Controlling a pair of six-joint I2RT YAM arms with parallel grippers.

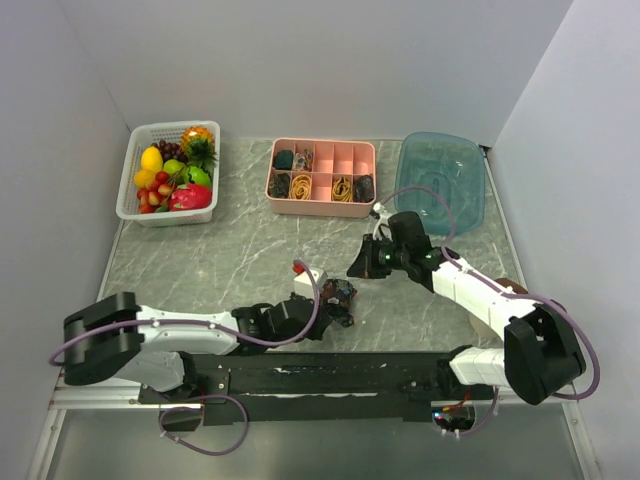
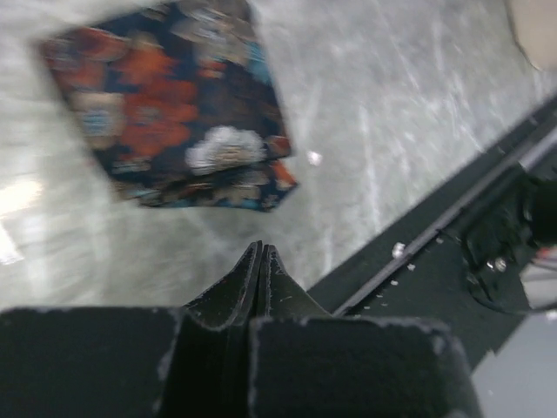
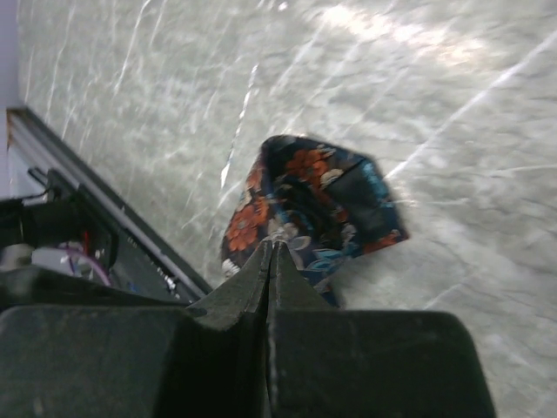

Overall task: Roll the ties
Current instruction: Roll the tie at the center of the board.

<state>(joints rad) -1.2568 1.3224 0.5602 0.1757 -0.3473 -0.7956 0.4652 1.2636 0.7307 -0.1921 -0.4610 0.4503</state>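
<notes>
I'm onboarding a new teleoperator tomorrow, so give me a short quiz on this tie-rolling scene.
1. True or false: the left gripper has its jaws shut on the tie.
2. The tie is: A stretched out full length; B bundled up on the table; C hanging in the air.
3. What colour is the compartment tray?
Key: 1 false; 2 B; 3 pink.

Left arm (image 1: 190, 335) stretched low from lower left toward frame centre; left end effector (image 2: 261, 257) jaws pressed together. Right arm (image 1: 470, 285) reaching in from lower right; right end effector (image 3: 270, 254) also closed, tips meeting
</notes>
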